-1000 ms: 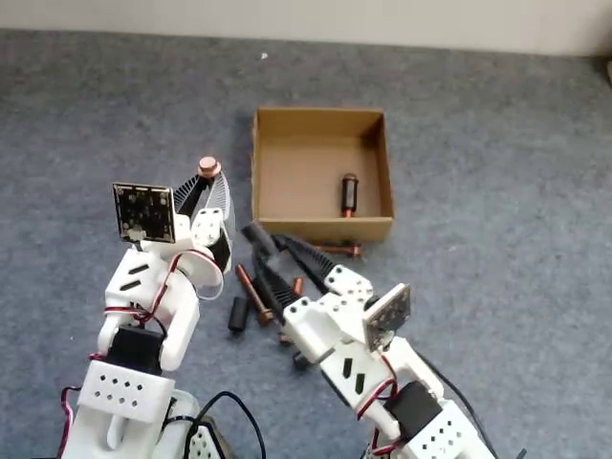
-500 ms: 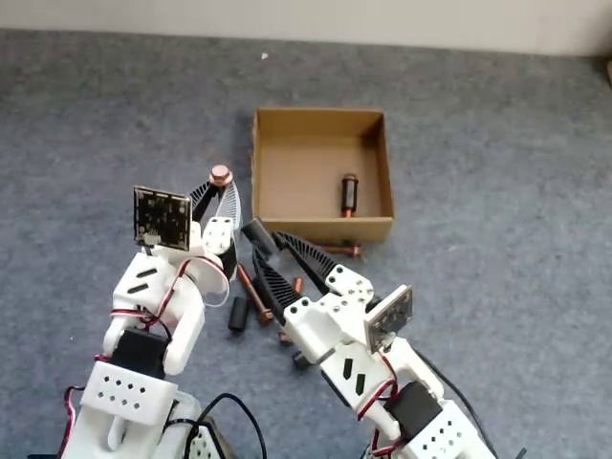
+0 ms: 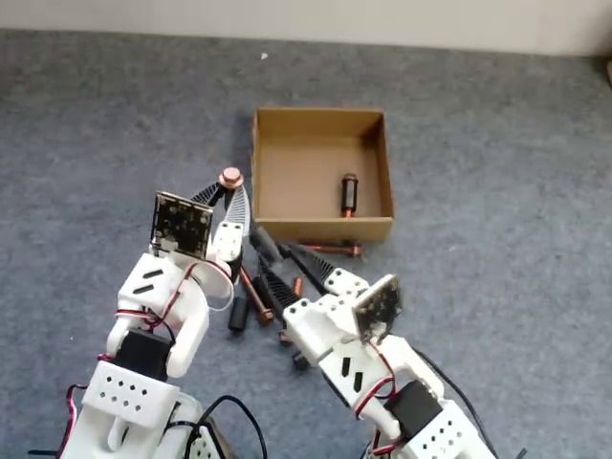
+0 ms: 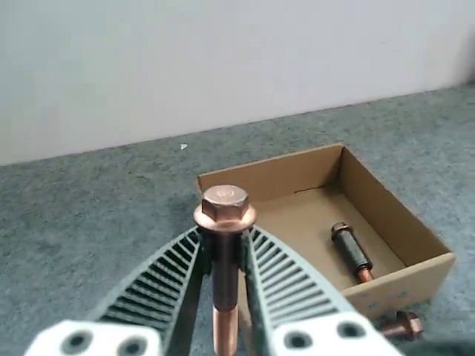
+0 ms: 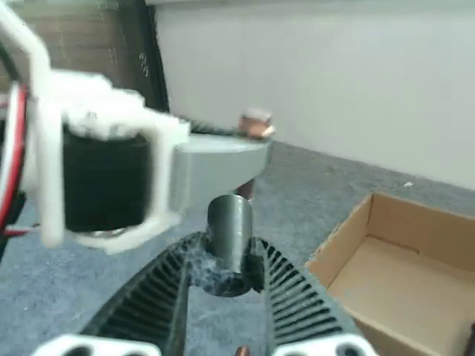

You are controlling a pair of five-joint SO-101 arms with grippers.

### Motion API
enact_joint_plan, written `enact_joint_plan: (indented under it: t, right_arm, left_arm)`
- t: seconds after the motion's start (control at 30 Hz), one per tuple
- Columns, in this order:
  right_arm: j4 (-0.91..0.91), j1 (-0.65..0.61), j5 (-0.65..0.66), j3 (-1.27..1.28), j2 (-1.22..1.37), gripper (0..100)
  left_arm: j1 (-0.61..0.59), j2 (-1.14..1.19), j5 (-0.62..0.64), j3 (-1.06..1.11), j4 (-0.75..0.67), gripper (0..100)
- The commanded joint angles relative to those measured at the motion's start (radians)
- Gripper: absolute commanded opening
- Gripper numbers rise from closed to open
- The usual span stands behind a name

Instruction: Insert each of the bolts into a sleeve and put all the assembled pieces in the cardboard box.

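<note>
My left gripper (image 3: 229,191) is shut on a copper bolt (image 3: 229,178) held upright, just left of the cardboard box (image 3: 323,229). In the left wrist view the bolt (image 4: 225,222) stands between the fingers (image 4: 282,282) with the box (image 4: 404,273) beyond. My right gripper (image 3: 262,243) is shut on a black sleeve (image 5: 229,226), close below the left gripper. The bolt's head (image 5: 256,124) shows just above the sleeve in the right wrist view. One assembled piece (image 3: 349,193) lies inside the box.
Loose copper bolts (image 3: 337,250) lie on the grey carpet in front of the box and between the arms (image 3: 254,293). A loose black sleeve (image 3: 237,314) lies beside them. Open carpet stretches left of and behind the box.
My left gripper has carried the bolt to the right, toward the box and over the right gripper. The right gripper with the sleeve has sunk slightly and tilted.
</note>
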Motion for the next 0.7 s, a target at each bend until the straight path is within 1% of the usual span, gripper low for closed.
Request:
enact_joint_plan:
  t: [0.0,0.13,0.2,0.33,0.47,0.67]
  right_arm:
    - [0.001,-0.031,-0.009,-0.05,-0.015,0.4]
    - [-0.004,-0.025,-0.009,-0.07,-0.015,0.4]
    - [-0.004,-0.024,-0.009,-0.116,-0.015,0.4]
    - [-0.004,-0.001,-0.009,-0.153,-0.015,0.4]
    - [-0.005,0.036,-0.009,-0.159,-0.015,0.4]
    - [-0.018,0.039,-0.009,-0.182,-0.015,0.4]
  left_arm:
    - [0.041,-0.018,-0.018,-0.031,-0.029,1]
    - [0.031,-0.019,-0.014,-0.033,-0.029,1]
    - [-0.005,-0.019,-0.005,-0.033,-0.029,1]
    - [-0.094,-0.019,0.101,-0.067,-0.029,1]
    - [-0.157,-0.019,0.153,-0.081,-0.028,1]
    - [-0.163,-0.019,0.164,-0.077,-0.028,1]
